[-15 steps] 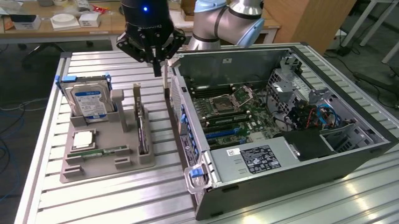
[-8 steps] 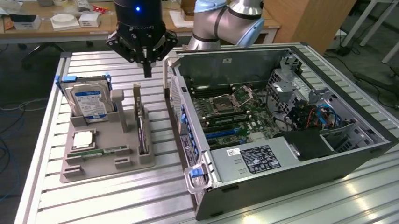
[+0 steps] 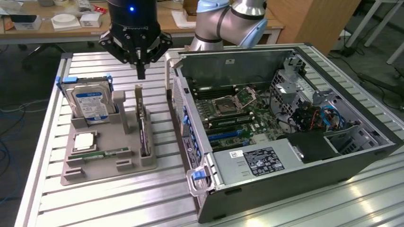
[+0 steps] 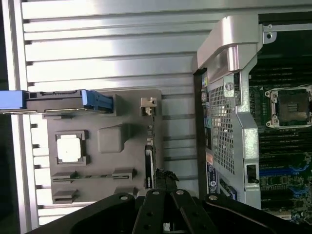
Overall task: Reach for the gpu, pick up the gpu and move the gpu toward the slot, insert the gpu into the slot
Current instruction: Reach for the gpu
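Black claw (image 3: 141,74), closed and empty, above gpu (image 3: 144,138) upright in grey holder (image 3: 94,171)

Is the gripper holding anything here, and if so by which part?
Nothing is held: the gripper, shut, hangs above the gpu, which stands on edge in its grey tray.

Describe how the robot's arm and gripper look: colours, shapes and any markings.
The arm is built of silver-grey tubes with pale blue caps at the joints. The gripper is black, with a small blue light on its body, pale lettering under it, angular linkages and narrow dark fingers.
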Available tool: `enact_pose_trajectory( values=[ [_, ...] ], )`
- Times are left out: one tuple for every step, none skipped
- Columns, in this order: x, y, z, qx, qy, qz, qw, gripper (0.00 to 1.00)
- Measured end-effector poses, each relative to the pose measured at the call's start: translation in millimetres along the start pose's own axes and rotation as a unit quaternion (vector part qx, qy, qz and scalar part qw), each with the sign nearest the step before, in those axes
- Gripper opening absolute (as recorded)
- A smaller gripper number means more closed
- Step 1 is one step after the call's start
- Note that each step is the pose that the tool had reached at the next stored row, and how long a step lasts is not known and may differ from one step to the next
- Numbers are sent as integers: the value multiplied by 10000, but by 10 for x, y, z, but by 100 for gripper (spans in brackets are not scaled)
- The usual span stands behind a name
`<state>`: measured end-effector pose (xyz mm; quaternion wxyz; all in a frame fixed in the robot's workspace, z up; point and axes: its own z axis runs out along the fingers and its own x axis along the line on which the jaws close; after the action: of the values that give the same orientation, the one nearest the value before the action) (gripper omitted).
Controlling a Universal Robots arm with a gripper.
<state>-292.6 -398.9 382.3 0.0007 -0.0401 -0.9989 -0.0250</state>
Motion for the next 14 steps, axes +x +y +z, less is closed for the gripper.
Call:
enact_pose_trajectory(
  values=[
    [12,-1,0,1,13,1,10000,10],
    [26,-2,0,2,26,2,10000,10],
    [38,-3,0,3,37,2,10000,10],
    [51,-4,0,4,46,3,10000,10],
    [63,-5,0,4,55,3,10000,10],
    [75,-6,0,5,63,4,10000,10],
    [87,-7,0,5,71,4,10000,10],
    [99,-8,0,7,79,4,10000,10],
    [111,-9,0,7,87,5,10000,10],
    [120,-10,0,8,93,5,10000,10],
    [125,-10,0,8,94,6,10000,10],
    [125,-10,0,8,94,5,10000,10],
    [125,-10,0,7,94,5,10000,10],
    [125,-10,0,7,94,5,10000,10]
  ],
)
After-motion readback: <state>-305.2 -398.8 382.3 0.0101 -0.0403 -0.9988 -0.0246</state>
